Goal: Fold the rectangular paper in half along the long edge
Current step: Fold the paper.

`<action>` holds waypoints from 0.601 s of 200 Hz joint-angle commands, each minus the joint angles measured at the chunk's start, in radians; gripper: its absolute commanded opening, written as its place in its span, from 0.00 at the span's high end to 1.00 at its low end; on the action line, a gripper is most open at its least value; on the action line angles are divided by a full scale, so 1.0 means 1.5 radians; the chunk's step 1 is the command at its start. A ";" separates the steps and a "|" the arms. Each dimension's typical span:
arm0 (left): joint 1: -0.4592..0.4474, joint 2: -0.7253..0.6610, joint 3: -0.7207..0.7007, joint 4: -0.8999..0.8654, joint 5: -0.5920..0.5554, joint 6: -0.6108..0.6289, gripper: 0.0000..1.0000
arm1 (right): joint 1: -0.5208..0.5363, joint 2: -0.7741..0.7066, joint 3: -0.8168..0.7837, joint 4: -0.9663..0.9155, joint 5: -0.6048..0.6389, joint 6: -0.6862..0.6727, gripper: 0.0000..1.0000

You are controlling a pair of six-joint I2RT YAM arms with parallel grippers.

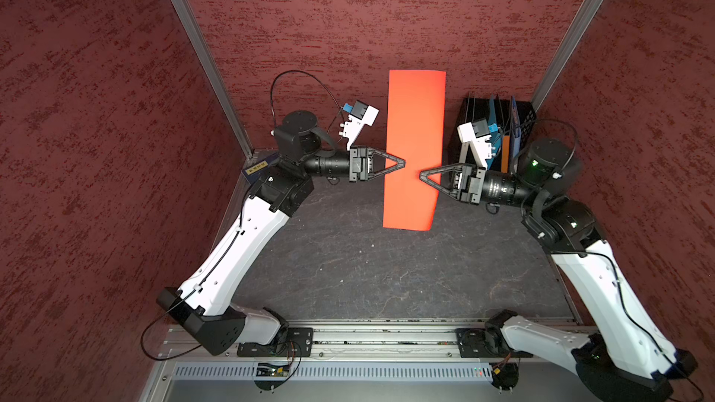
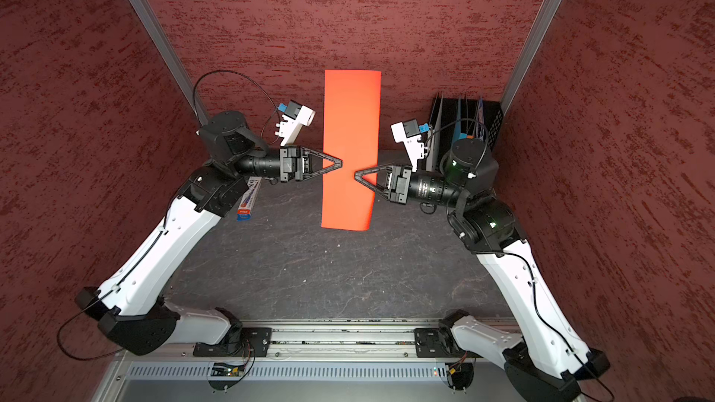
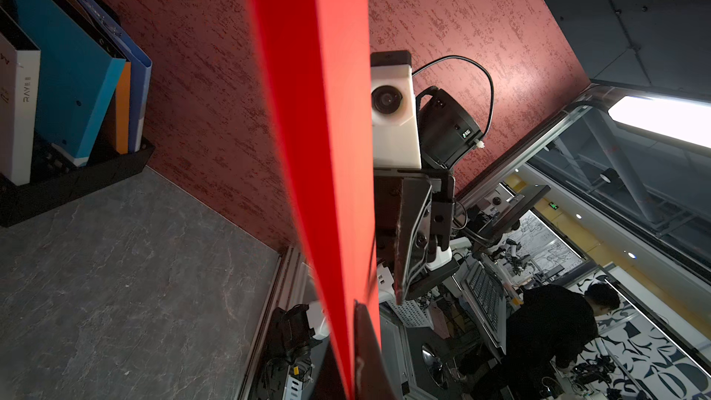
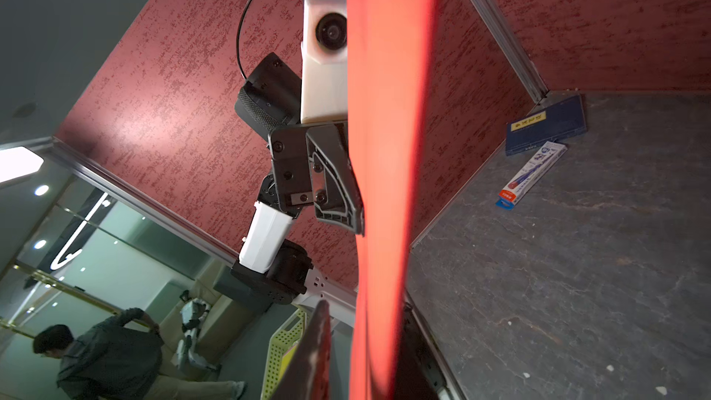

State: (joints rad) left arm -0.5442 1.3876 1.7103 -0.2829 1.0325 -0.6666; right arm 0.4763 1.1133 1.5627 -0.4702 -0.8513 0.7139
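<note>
Material: rectangular paper (image 1: 414, 129), judged thin, light, limp, easily creased | location: aloft over table (image 1: 348, 264) | left gripper (image 1: 402, 164): clamped on long edge at mid-length | right gripper (image 1: 421, 175): jaws slightly parted around opposite edge | hold: pinch edges only

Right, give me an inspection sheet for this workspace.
Surface: dark grey tabletop, few pale specks.
Job's things: rectangular paper held off the table between both grippers; fold state unclear.
Clutter: file rack with folders back right; blue book and pen box back left.
Grippers: left gripper shut on paper's edge; right gripper jaws look slightly parted around it.
Cables: wrist-camera cables loop free, clear of paper.
Surroundings: red walls; person beyond the cell.
</note>
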 commanded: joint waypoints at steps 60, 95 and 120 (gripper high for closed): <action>0.001 -0.005 0.040 -0.007 -0.015 0.016 1.00 | 0.003 -0.015 -0.015 -0.005 -0.004 -0.008 1.00; 0.001 -0.005 0.045 -0.013 -0.016 0.018 1.00 | 0.003 -0.020 -0.007 -0.030 -0.003 -0.019 0.84; 0.001 0.000 0.058 -0.016 -0.018 0.018 1.00 | 0.003 -0.023 -0.037 0.015 -0.014 0.009 0.75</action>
State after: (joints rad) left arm -0.5442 1.3876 1.7535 -0.3004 1.0122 -0.6571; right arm 0.4763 1.0992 1.5402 -0.4885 -0.8532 0.7074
